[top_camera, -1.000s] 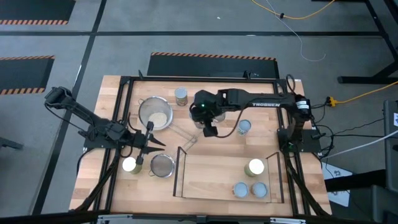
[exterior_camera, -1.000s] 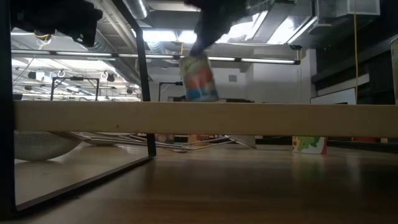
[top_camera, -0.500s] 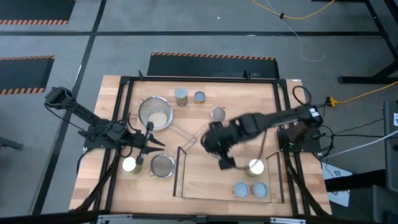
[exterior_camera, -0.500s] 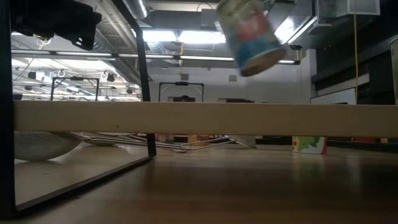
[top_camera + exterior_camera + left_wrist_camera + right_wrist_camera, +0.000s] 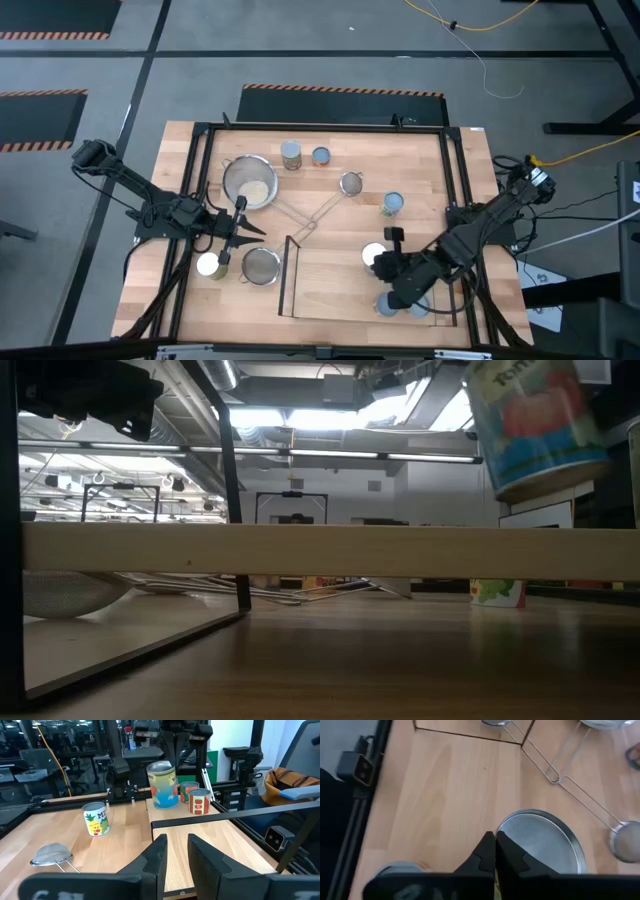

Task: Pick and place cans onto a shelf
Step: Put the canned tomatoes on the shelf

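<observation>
While the right gripper (image 5: pixel 385 258), clamped on a tomato can (image 5: pixel 535 425), hangs above the shelf (image 5: pixel 330 285) beside two placed cans (image 5: pixel 400 304), a careless descent could topple them; the left gripper (image 5: pixel 232 240) waits, slightly parted, empty.

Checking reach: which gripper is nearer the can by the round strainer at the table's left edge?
Left. The left gripper hovers just beside that can; the right gripper is across the shelf.
</observation>
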